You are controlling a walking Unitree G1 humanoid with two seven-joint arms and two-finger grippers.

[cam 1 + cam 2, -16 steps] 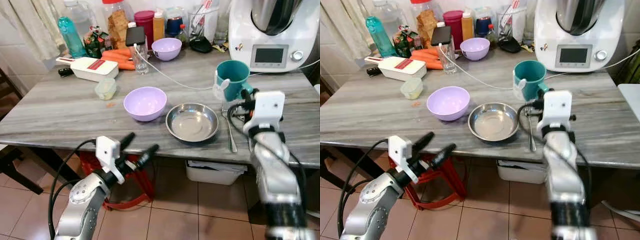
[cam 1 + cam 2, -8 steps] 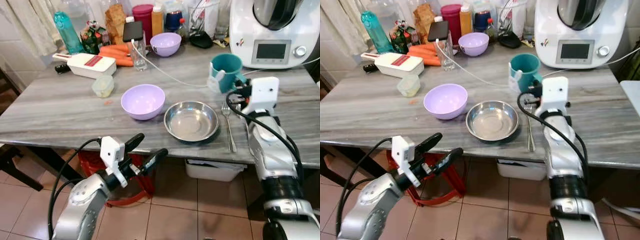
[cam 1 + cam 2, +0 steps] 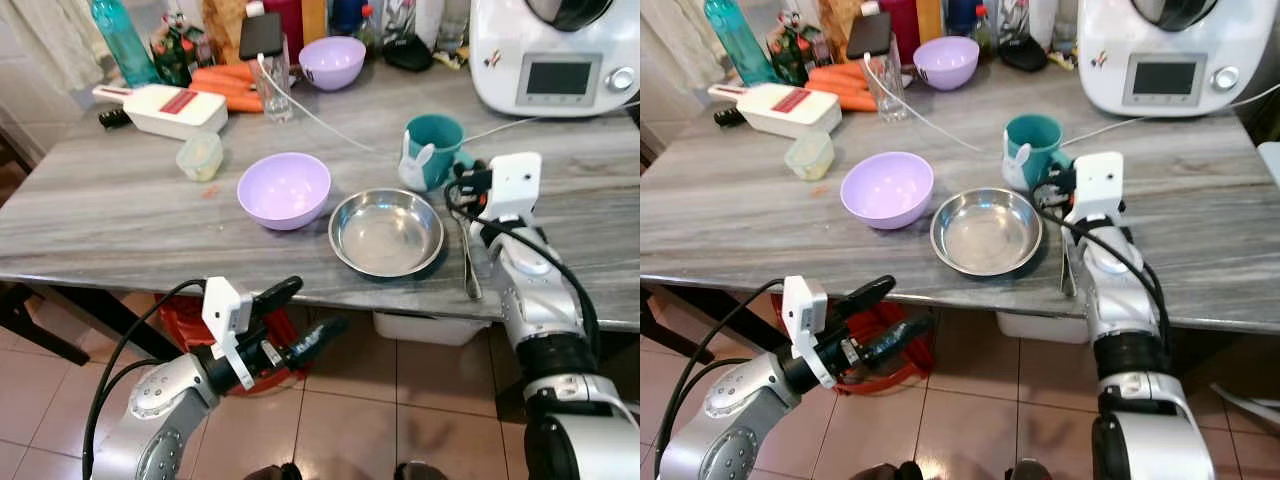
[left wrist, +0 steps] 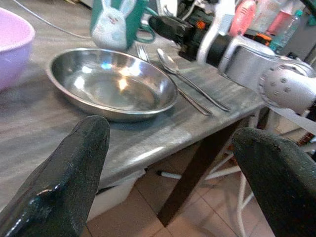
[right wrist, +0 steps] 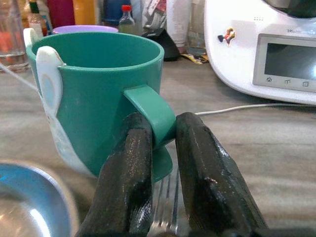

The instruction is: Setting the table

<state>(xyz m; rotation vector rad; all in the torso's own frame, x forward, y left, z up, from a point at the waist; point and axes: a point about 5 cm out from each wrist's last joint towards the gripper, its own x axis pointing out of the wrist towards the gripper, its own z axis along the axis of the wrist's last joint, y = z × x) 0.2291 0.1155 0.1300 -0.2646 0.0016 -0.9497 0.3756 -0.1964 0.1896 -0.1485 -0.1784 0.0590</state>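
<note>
Right gripper (image 5: 160, 148) reaches over the table edge, fingers pinched on the handle of the teal mug (image 3: 432, 150), which stands beside the steel dish (image 3: 386, 232). Left gripper (image 3: 300, 315) hovers just off the grey marble table (image 3: 110, 215), fingers spread wide, over tiled floor (image 3: 340, 420).

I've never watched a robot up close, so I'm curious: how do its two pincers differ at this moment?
The right pincer is up at the table, its black fingers shut on the handle of the teal mug. The left pincer hovers in front of the table edge with its fingers spread open, holding nothing. The right one sits beside the fork; the left points toward the steel bowl. Both have two long black fingers.
</note>
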